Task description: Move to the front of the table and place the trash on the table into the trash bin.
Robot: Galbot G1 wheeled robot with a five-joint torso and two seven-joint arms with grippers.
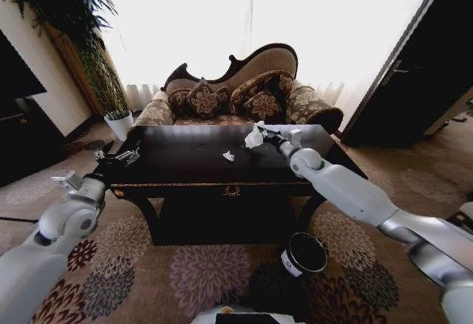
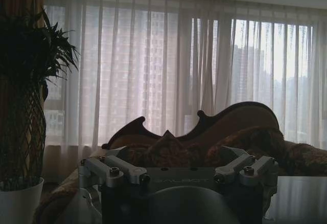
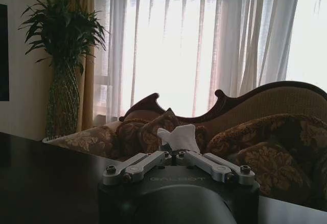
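Right gripper [image 1: 260, 135] is pinched on a crumpled white paper wad [image 1: 253, 137] above the table [image 1: 185, 163]. The wad looks light and crushable, so any fold should hold. Left gripper [image 1: 127, 154] is spread at the table's left edge.

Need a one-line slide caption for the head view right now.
Right gripper holds a white paper wad above the table; another scrap lies there, trash bin below.

The head camera looks down over the table [image 1: 222, 163]; both wrist cameras sit low, sharing the sofa [image 3: 265, 132] and curtains [image 2: 168, 70].
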